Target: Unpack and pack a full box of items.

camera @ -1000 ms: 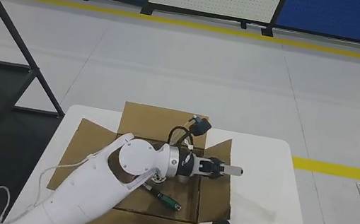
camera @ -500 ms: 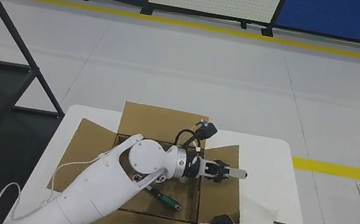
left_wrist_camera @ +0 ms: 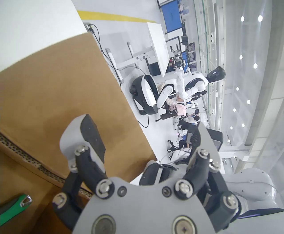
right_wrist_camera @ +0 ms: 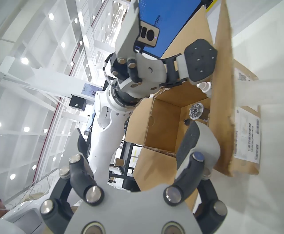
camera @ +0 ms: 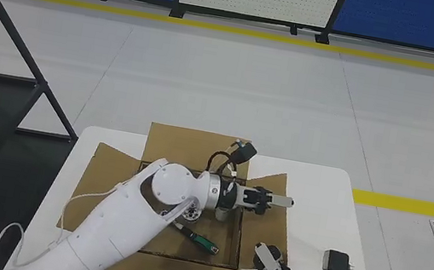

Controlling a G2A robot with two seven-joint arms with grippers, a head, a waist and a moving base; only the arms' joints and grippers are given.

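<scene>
Cardboard box [camera: 190, 143] sits open on the white table [camera: 318, 204], all four flaps folded outward. The right-hand flap [camera: 267, 225] is angled up rather than flat, and white printed labels [right_wrist_camera: 246, 133] are stuck to its outer face.

Contents seen:
- green-handled tool [camera: 198, 240], lying slantwise on the box floor toward the near side; the handle end also shows in the left wrist view [left_wrist_camera: 13, 203]
- round grey disc-like item [right_wrist_camera: 196, 110] at the bottom near the middle
- white ribbed piece [right_wrist_camera: 205, 86] just beyond it; cannot tell what it is

Box is plain brown corrugated board with its raw fluted edge exposed at the rim. It has an oval hand-hole in one end wall.

Left arm crosses the box on a diagonal from the near-left of the table, with its wrist roughly level. Left gripper [camera: 273, 201] hangs above the right-hand flap and points to the robot's right. Its fingers [left_wrist_camera: 91, 135] are spread wide with nothing between them.

Right gripper [camera: 268, 256] is low at the near-right of the table, just beside the near end of the right-hand flap, and is tipped up toward the box. Its jaws are wide apart and hold nothing [right_wrist_camera: 137, 144]. One finger [right_wrist_camera: 195, 141] overlaps the flap's edge in the right wrist view; cannot tell if it touches.
</scene>
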